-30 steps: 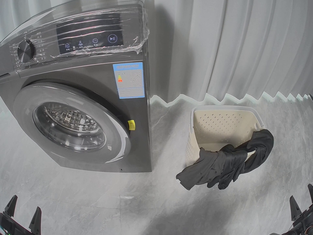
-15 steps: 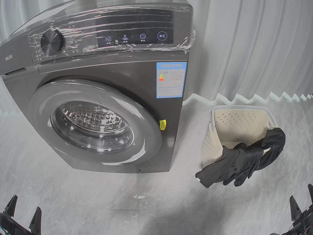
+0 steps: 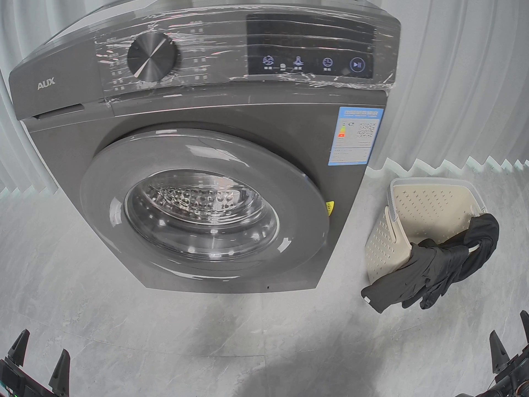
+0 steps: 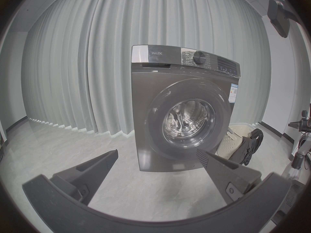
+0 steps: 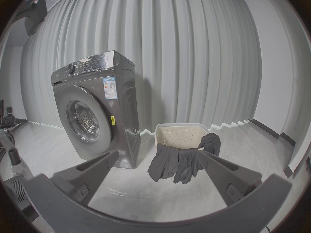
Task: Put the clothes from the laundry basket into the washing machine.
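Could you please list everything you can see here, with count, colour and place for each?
washing machine: one, dark grey, on the floor before the curtain, top panel wrapped in clear film
door: one, grey ring with a clear window, on the machine's front, closed
knob: one, dark, on the top panel
label: one, blue, front upper corner nearest the basket
laundry basket: one, cream, on the floor to the machine's right
clothes: one dark bundle, piece count unclear, draped over the basket's near rim
curtain: white, pleated, behind everything
floor: pale grey, marbled
left gripper: one, black, low on the left, jaws open and empty
right gripper: one, black, low on the right, jaws open and empty
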You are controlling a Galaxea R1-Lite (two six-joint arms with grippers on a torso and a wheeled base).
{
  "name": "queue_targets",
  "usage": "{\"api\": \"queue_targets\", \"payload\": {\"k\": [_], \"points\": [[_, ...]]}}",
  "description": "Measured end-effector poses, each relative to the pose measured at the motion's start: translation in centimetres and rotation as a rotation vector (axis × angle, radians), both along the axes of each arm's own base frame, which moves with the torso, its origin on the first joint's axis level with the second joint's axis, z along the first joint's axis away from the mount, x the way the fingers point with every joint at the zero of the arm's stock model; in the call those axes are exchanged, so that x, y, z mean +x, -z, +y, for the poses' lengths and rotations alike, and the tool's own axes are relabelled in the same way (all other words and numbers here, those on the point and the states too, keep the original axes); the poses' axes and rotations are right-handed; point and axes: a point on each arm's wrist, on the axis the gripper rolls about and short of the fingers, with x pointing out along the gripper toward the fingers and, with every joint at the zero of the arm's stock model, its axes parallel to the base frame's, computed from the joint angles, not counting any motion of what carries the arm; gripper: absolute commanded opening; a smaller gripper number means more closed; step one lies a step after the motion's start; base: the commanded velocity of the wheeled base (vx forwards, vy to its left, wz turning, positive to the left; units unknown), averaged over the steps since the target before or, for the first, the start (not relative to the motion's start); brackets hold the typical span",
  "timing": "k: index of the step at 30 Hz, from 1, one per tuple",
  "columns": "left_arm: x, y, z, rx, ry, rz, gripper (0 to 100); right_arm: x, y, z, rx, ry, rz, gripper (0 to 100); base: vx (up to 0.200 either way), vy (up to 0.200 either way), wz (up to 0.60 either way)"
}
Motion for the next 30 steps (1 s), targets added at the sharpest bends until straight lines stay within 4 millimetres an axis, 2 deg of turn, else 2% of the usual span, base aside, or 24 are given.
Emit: {"api": "queue_targets", "payload": {"k": [30], "points": [[0.0,0.0,0.0,0.0,0.0,0.0,100,0.0,0.0,0.0,0.0,0.001,0.0,100,0.0,0.0,0.0]]}}
